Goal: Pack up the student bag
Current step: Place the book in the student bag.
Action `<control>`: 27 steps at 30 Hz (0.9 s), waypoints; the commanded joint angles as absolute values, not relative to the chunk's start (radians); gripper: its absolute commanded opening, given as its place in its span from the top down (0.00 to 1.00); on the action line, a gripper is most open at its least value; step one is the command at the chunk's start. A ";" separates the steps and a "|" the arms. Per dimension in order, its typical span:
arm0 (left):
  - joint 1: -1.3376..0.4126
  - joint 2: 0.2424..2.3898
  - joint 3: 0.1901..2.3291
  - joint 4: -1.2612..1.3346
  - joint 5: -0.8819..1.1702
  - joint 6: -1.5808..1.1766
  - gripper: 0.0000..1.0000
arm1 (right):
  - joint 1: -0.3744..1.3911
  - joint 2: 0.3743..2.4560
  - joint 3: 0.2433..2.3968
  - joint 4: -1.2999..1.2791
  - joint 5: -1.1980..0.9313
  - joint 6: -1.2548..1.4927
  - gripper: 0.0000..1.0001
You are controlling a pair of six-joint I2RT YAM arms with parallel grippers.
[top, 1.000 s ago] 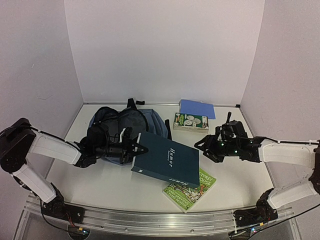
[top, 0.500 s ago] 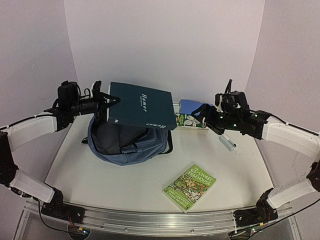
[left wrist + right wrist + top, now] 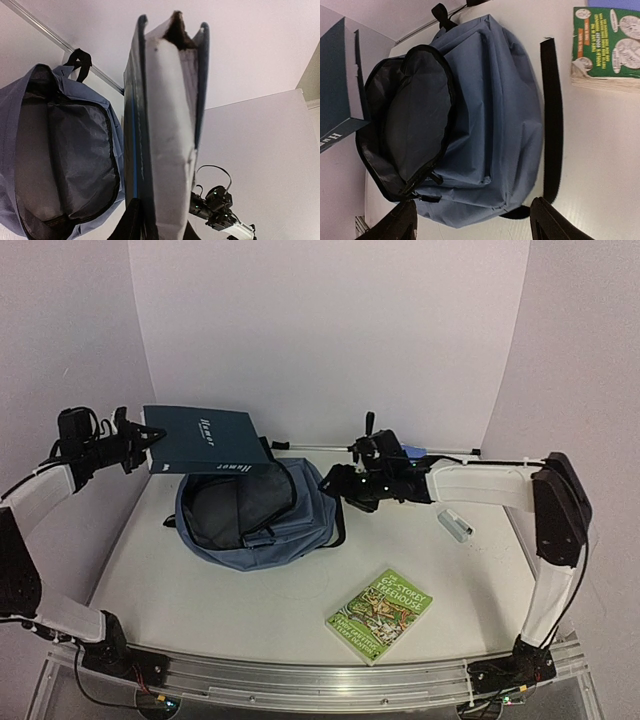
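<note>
The slate-blue student bag (image 3: 262, 515) lies on the table with its main pocket unzipped and its dark lining showing. It also shows in the left wrist view (image 3: 60, 145) and the right wrist view (image 3: 500, 120). My left gripper (image 3: 137, 443) is shut on the edge of a dark teal "Humor" book (image 3: 205, 440). It holds the book in the air, above and left of the bag's opening. In the left wrist view (image 3: 157, 225) the book (image 3: 167, 120) fills the middle. My right gripper (image 3: 336, 487) is open and empty just over the bag's right side, as the right wrist view (image 3: 475, 226) shows.
A green paperback (image 3: 380, 614) lies at the front centre-right. A small clear tube (image 3: 455, 525) lies right of the bag. A green-and-white book (image 3: 607, 45) lies beyond the bag's black strap (image 3: 551, 115). A flat blue notebook (image 3: 413, 451) peeks out behind my right arm.
My left gripper has carried the teal book from over the bag to the left and higher. My right gripper has moved left to the bag's right side.
</note>
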State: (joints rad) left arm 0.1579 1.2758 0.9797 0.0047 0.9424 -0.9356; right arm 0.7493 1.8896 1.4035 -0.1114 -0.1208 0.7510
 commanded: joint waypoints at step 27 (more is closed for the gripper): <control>0.216 0.967 0.955 -0.462 0.878 -0.712 0.88 | 0.776 2.401 1.834 0.142 -0.427 0.927 0.88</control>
State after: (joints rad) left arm 0.2108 1.0157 0.9637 -0.4299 0.8857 -0.7428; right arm 0.7689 2.3793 1.7818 0.0780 -0.3787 0.8985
